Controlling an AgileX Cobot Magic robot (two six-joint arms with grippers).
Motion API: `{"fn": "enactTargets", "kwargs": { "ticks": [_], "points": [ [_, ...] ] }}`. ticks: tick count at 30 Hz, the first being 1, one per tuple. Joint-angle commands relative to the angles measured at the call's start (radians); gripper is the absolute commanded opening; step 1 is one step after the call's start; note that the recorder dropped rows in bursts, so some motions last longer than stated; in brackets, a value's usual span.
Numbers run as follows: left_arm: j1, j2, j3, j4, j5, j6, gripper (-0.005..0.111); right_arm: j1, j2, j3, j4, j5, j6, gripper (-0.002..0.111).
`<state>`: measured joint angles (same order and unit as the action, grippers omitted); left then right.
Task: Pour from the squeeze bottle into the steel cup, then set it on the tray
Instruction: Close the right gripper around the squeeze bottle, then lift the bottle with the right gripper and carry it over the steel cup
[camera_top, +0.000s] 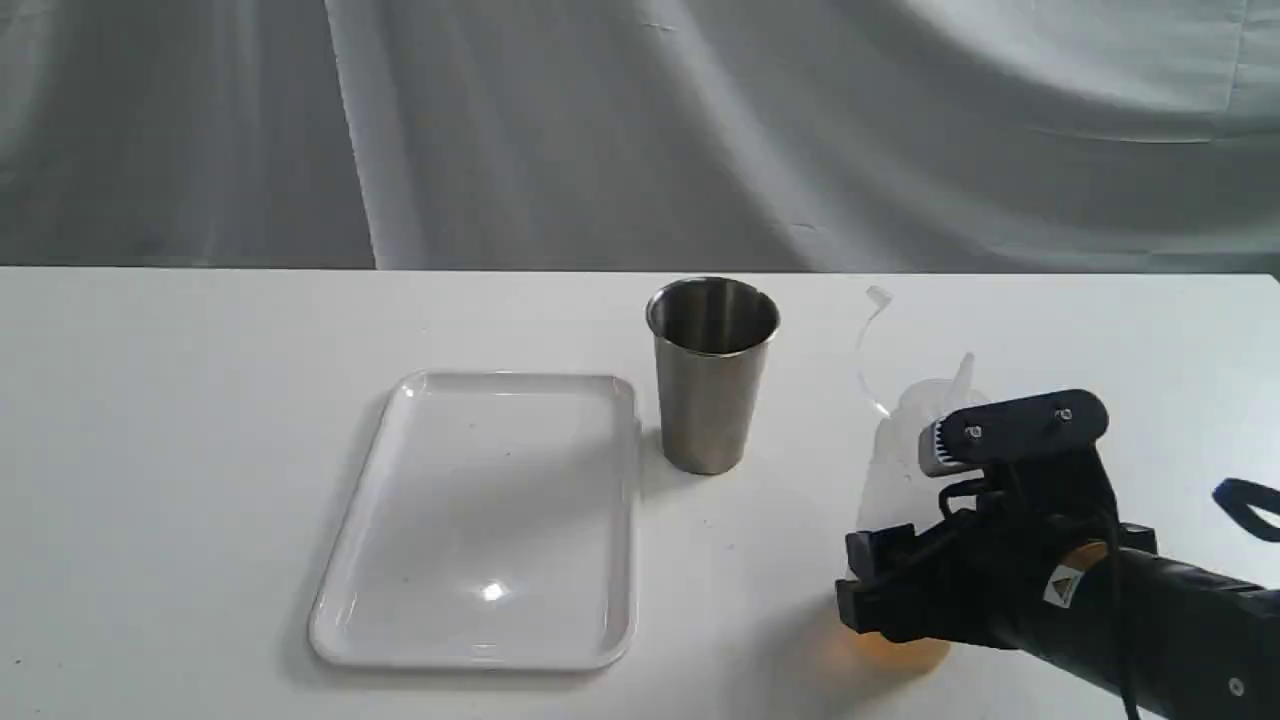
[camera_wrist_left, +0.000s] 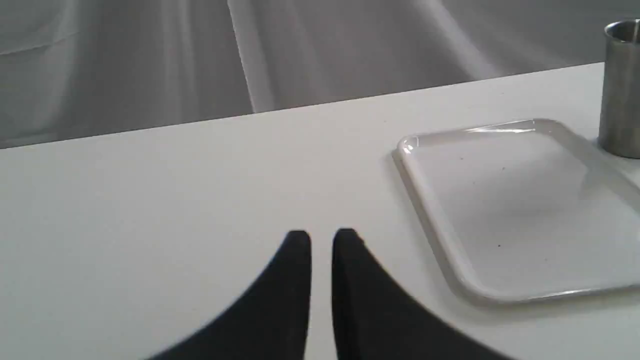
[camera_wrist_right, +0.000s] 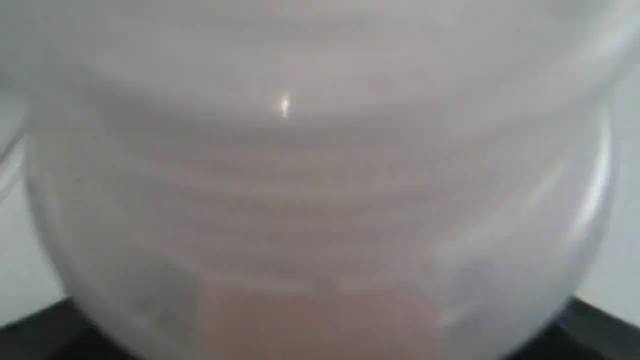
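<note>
One bottle (camera_top: 900, 455), judged light and soft-walled, is stood on the counter (camera_top: 200, 450) near the cup (camera_top: 712, 375), straddled low by the right gripper (camera_top: 875, 585); whether clamped cannot be told. A gentle mid-body hold is advised.

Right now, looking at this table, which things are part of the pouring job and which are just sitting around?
Part of the job: translucent whitish plastic squeeze bottle with amber liquid; brushed steel cup; flat white rectangular tray; right hand, around the bottle.
Just there: white table; grey cloth backdrop; left hand, over bare table.
</note>
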<state>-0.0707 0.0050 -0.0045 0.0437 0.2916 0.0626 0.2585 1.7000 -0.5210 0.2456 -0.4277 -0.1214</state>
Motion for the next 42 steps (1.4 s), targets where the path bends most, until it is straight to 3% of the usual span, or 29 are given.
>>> {"fn": "enactTargets", "kwargs": {
  "ticks": [1,20,29,35,42],
  "points": [
    [-0.003,-0.005,0.004,0.001,-0.007,-0.002,0.008,0.002,0.003,-0.005,0.001,-0.012,0.002,0.058],
    [-0.003,-0.005,0.004,0.001,-0.007,-0.002,0.008,-0.001,-0.191,-0.005,0.018,-0.004,-0.007,0.057],
    [-0.003,-0.005,0.004,0.001,-0.007,-0.002,0.008,-0.041,-0.249,-0.030,-0.030,0.183,-0.006,0.057],
    [-0.003,-0.005,0.004,0.001,-0.007,-0.002,0.008,-0.128,-0.314,-0.201,-0.224,0.477,0.121,0.057],
    [-0.003,-0.005,0.004,0.001,-0.007,-0.002,0.008,-0.168,-0.321,-0.479,-0.726,0.806,0.473,0.057]
  ]
}}
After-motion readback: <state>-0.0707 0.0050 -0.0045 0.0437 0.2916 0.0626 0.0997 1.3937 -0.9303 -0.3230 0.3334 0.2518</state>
